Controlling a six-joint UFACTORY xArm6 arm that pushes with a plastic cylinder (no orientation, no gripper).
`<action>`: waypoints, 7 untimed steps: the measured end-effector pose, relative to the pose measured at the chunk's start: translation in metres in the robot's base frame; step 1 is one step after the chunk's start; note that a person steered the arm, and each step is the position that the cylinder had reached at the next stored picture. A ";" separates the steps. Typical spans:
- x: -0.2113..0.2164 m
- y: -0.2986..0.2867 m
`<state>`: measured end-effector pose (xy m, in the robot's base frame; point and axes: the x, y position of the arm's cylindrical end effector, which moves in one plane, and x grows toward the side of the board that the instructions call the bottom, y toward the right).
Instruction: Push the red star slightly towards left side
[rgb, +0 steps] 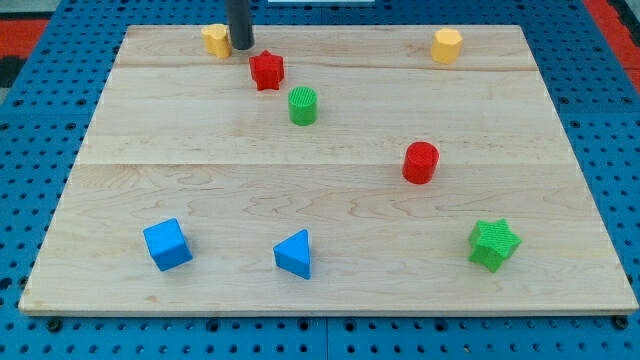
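The red star (266, 70) lies near the view's top, left of centre, on the wooden board (330, 290). My tip (241, 46) is the lower end of a dark rod that comes down from the view's top. It stands just above and to the left of the red star, a small gap apart. A yellow block (215, 40) sits right beside the tip on its left. A green cylinder (303, 105) stands just below and right of the red star.
A yellow hexagonal block (446, 45) is at the top right. A red cylinder (421, 162) is right of centre. A green star (494, 244), a blue triangle (294, 254) and a blue cube (166, 244) lie along the bottom. Blue pegboard (40, 120) surrounds the board.
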<state>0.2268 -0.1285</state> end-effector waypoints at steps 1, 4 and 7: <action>-0.017 -0.023; -0.023 0.051; 0.029 0.101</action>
<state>0.2554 -0.0273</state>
